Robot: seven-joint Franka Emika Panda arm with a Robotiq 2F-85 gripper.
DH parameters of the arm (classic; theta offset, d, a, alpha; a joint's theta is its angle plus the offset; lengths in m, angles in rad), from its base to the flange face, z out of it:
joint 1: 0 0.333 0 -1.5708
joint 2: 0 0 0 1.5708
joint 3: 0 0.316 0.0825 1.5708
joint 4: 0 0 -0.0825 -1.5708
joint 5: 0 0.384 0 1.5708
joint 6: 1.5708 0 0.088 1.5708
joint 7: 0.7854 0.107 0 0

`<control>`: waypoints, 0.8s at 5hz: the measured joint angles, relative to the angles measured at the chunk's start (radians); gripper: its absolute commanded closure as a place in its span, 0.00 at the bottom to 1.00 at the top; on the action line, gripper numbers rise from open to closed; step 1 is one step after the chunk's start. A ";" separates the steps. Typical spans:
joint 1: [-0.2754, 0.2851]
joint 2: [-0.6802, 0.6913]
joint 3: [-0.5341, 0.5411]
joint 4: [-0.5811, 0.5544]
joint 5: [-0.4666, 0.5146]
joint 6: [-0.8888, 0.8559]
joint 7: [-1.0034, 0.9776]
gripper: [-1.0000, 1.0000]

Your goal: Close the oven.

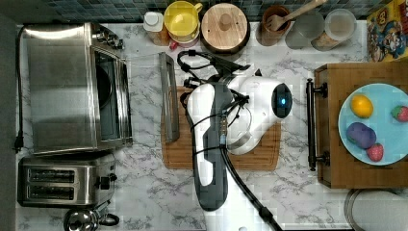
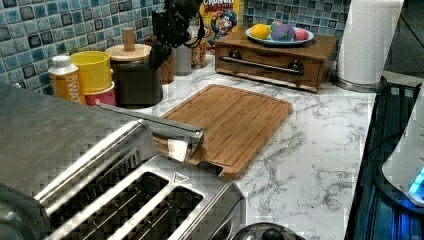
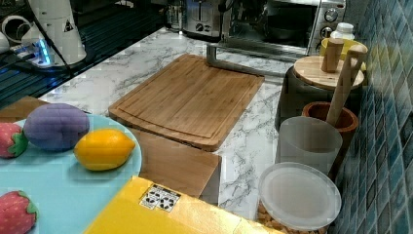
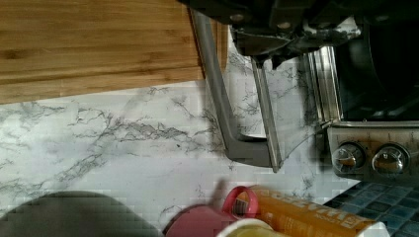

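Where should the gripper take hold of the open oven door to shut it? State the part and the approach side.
Probably the long bar handle at the free edge of the oven door, which lies folded down flat over the counter. Come in from the cutting board side, catch the bar from beneath and swing it up toward the cavity.

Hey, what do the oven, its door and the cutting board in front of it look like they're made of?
The oven looks like brushed stainless steel, grey with soft reflections. Its open door seems to be glass, since the marble shows through it, with a metal bar handle. The cutting board looks like bamboo or wood: tan, striped grain.
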 measured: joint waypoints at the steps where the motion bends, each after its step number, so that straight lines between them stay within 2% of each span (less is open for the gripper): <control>1: -0.002 0.052 0.001 0.000 0.003 0.018 -0.021 1.00; 2: 0.001 0.098 0.002 -0.002 0.004 0.019 -0.044 1.00; 3: 0.003 0.139 0.007 -0.006 0.010 0.054 -0.178 1.00; 4: -0.001 0.175 0.025 -0.006 0.082 0.112 -0.276 1.00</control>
